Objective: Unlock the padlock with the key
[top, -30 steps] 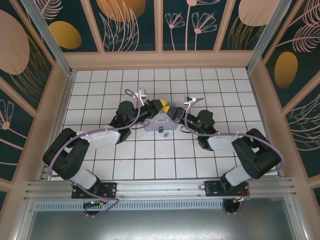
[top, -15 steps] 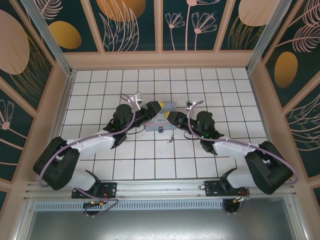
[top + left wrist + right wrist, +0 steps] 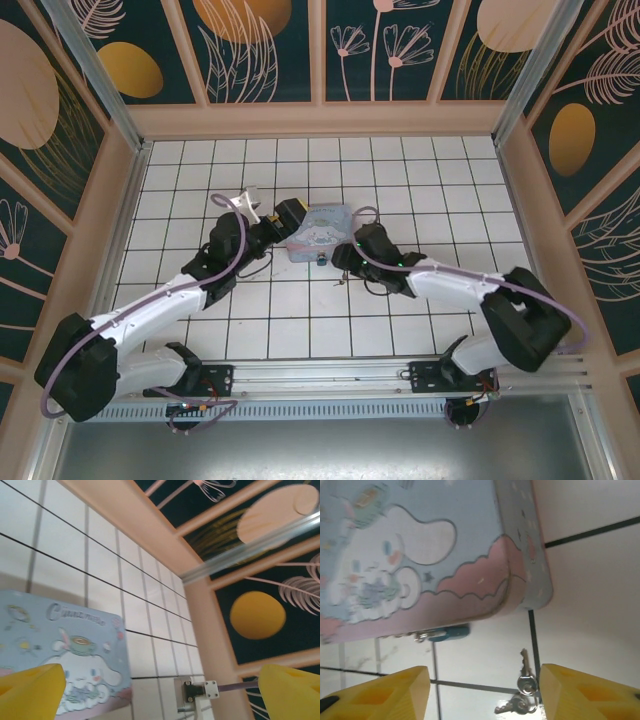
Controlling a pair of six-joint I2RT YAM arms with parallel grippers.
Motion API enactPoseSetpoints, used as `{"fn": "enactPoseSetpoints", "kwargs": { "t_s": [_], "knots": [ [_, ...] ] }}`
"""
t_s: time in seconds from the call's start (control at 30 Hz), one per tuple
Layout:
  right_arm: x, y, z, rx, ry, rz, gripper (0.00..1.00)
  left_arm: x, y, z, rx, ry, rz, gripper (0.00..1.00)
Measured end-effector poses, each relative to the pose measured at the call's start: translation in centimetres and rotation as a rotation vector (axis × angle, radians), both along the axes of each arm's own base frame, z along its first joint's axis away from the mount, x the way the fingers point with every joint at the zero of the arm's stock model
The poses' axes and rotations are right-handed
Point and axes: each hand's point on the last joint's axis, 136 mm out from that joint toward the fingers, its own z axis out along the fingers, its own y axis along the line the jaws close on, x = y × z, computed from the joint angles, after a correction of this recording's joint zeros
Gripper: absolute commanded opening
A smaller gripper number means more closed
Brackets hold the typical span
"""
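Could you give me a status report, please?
Left gripper open, empty. Right gripper open, empty. Key lying on tile, padlock at edge of tin. Nothing blocking.

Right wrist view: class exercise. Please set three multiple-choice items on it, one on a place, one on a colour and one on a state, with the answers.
1. The padlock lies: A. by the tin box's edge; B. on its lid; C. far from it.
2. The padlock's body is: A. red; B. teal-blue; C. yellow.
3. With the key on the tiles, the right gripper is: A. shut on the key; B. shut on the padlock; C. open, gripping nothing.

Answers:
1 A: it sits just past the box's rim.
2 B: the body shows teal against the white tiles.
3 C: its yellow fingers stand wide apart, touching neither key nor padlock.
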Motion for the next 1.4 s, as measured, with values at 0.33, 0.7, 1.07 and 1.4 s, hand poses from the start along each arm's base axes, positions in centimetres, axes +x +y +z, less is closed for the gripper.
{"fn": "enactPoseSetpoints", "kwargs": {
  "t_s": [0.33, 0.7, 1.07, 1.4],
  "knots": [
    [0.0, 0.8, -3.6, -0.23, 0.096, -0.04, 0.46, -0.4, 4.2, -0.5, 0.072, 0.017, 0.174, 0.99],
    [-2.0, 0.3, -4.2, -0.281, 0.139, -0.066, 0.43, -0.7, 4.6, -1.5, 0.129, 0.031, 0.168, 0.99],
    [-2.3, -0.3, -4.9, -0.325, 0.159, -0.097, 0.23, -0.4, 4.3, -3.5, 0.178, 0.076, 0.148, 0.99],
    [-2.2, -0.1, -4.6, -0.319, 0.127, -0.112, 0.0, -0.5, 3.9, -4.3, 0.193, 0.1, 0.118, 0.99]
  ]
}}
